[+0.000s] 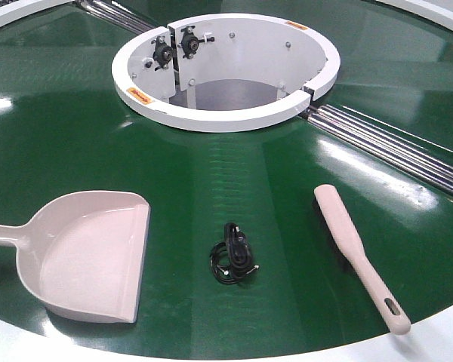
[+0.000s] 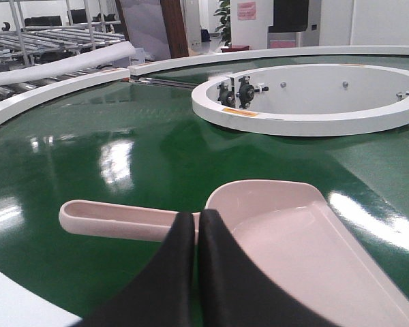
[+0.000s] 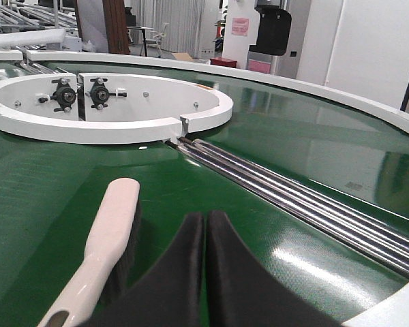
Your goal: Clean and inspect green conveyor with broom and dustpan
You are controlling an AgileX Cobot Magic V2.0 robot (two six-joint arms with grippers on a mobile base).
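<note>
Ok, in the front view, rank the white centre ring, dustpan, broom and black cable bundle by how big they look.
Largest to smallest:
1. white centre ring, even though it sits farthest back
2. dustpan
3. broom, long but slim
4. black cable bundle, clearly smallest

Beyond, we see a bright room: white walls (image 3: 368, 48), a pink notice (image 3: 240, 26), a brown pillar (image 2: 174, 27), a potted plant (image 2: 225, 17), a white office chair (image 3: 165, 33), and metal roller racks (image 2: 54, 34) far left.
</note>
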